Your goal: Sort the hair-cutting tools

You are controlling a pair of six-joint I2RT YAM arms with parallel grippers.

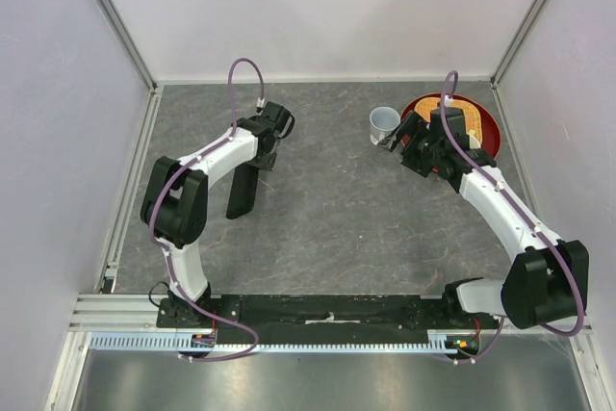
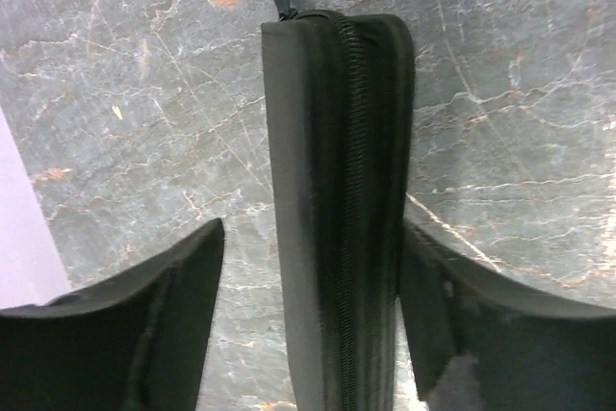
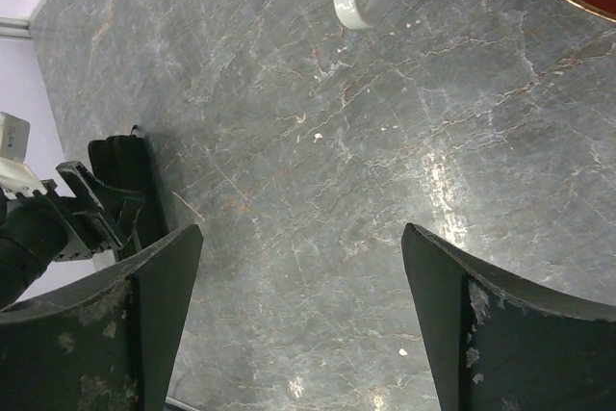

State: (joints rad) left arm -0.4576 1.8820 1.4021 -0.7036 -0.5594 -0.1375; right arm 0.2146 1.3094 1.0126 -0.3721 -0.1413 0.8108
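Zipped black case (image 2: 337, 190) stands between the spread left fingers (image 2: 144, 320), long axis running straight out from the wrist — combs and scissors unseen, maybe inside — right fingers (image 3: 115, 324) spread too, well away.

You have a grey, marble-veined table (image 1: 346, 209), walled by pale panels on three sides. Three things lie directly on it. A black zippered case (image 1: 241, 192) sits left of centre, long and narrow from above, its zippered edge turned toward the left wrist camera. At the rear right you see a round dark-red tray (image 1: 493, 127) with a thin gold rim, close to the corner. A pale mug (image 1: 384, 122) stands just left of the tray, apart from it and well apart from the case.
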